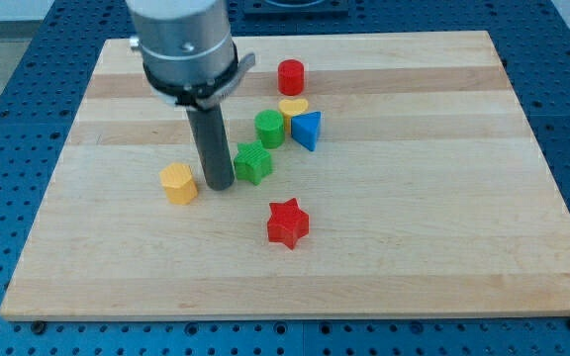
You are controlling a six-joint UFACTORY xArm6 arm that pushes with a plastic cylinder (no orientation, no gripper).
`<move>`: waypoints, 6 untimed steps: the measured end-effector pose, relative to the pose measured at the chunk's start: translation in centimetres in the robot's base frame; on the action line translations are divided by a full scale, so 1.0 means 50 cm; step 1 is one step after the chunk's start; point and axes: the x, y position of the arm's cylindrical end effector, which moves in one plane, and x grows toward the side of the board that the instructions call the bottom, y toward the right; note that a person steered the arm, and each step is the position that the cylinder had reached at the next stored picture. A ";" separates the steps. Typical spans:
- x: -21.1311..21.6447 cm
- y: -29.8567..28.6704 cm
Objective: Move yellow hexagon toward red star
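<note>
The yellow hexagon [178,183] lies left of the board's middle. The red star [287,222] lies lower and to the right of it, about a hundred pixels away. My tip [218,186] rests on the board just right of the yellow hexagon, between it and the green star [253,162]. The tip is close to both blocks; a thin gap shows on the hexagon's side.
A green cylinder [270,129], a yellow heart [293,106], a blue triangle [307,130] and a red cylinder [291,76] cluster above the middle. The wooden board [443,198] sits on a blue pegboard table.
</note>
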 end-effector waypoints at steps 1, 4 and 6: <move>-0.014 0.023; -0.096 -0.023; -0.071 -0.241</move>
